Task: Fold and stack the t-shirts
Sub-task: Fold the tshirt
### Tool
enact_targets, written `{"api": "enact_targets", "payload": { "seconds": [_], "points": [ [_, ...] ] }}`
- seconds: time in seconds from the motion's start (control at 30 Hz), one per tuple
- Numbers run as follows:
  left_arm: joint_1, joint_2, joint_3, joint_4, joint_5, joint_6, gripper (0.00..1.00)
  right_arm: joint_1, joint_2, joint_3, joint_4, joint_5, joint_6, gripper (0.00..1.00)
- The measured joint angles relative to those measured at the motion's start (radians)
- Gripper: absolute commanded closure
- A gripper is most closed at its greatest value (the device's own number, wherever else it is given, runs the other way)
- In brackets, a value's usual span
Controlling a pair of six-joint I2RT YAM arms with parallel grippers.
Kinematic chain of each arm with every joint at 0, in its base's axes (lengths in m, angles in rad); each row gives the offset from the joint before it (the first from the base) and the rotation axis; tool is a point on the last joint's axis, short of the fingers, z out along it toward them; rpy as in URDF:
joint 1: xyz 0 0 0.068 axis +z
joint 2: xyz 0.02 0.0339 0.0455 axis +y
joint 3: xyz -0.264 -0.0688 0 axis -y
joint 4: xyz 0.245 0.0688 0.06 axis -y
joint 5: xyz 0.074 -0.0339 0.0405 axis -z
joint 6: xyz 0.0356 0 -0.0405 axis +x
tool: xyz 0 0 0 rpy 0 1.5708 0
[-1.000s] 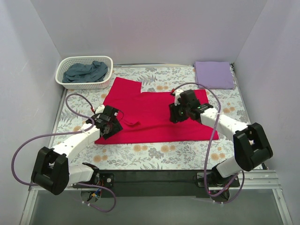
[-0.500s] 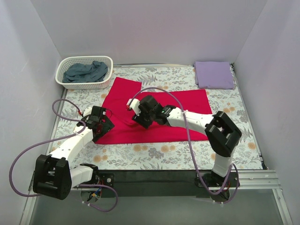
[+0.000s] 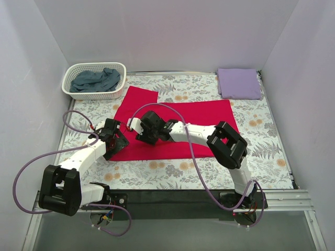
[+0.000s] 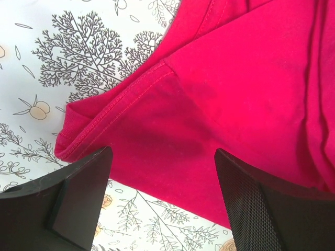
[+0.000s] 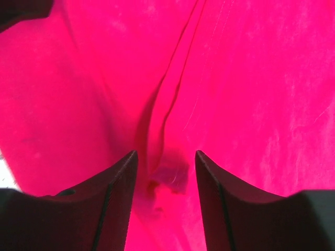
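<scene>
The crimson red t-shirt (image 3: 193, 123) lies spread flat on the floral table covering, one sleeve pointing to the back left. My left gripper (image 3: 116, 138) hovers at its near left corner, jaws wide open and empty; the left wrist view shows the stitched hem (image 4: 112, 107) and the gripper (image 4: 162, 196) over the cloth's edge. My right gripper (image 3: 144, 130) reaches across to the shirt's left part. It (image 5: 166, 183) stands open, straddling a raised crease (image 5: 162, 110) in the red cloth. A folded lavender t-shirt (image 3: 239, 82) lies at the back right. A blue-grey t-shirt (image 3: 96, 79) sits crumpled in the basket.
A white mesh basket (image 3: 67, 86) stands at the back left corner. Grey walls close in the table on three sides. Purple cables loop from both arms over the near part of the table covering (image 3: 172, 170).
My right arm has swept left across the red shirt from its right half to its left part. My left gripper has drawn back a little to the shirt's left edge and opened wider.
</scene>
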Motion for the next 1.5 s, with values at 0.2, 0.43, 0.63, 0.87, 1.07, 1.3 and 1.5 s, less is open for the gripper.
{"api": "enact_targets", "payload": {
  "seconds": [0.2, 0.43, 0.63, 0.87, 1.07, 1.3, 1.5],
  "points": [
    [0.000, 0.008, -0.004, 0.000, 0.003, 0.000, 0.27, 0.000, 0.047, 0.025, 0.000, 0.034, -0.020, 0.62],
    [0.000, 0.010, -0.005, -0.002, 0.003, 0.000, 0.28, -0.027, 0.058, 0.048, 0.001, 0.053, 0.011, 0.71],
    [0.000, 0.017, -0.005, -0.003, 0.003, 0.001, 0.28, -0.121, 0.058, 0.055, 0.015, -0.026, 0.102, 0.71],
    [0.000, 0.025, -0.005, -0.003, 0.003, 0.003, 0.28, -0.256, 0.093, 0.063, 0.024, -0.114, 0.282, 0.69],
    [0.000, 0.022, -0.004, -0.005, 0.008, 0.014, 0.27, -0.320, 0.074, 0.025, 0.026, -0.140, 0.382, 0.66],
    [0.000, -0.048, 0.065, -0.052, 0.037, 0.024, 0.27, -0.365, -0.208, -0.198, 0.011, -0.100, 0.470, 0.63],
    [-0.013, -0.029, 0.182, -0.042, 0.087, 0.038, 0.36, -0.563, -0.485, -0.436, -0.027, -0.057, 0.569, 0.59]
  ]
}}
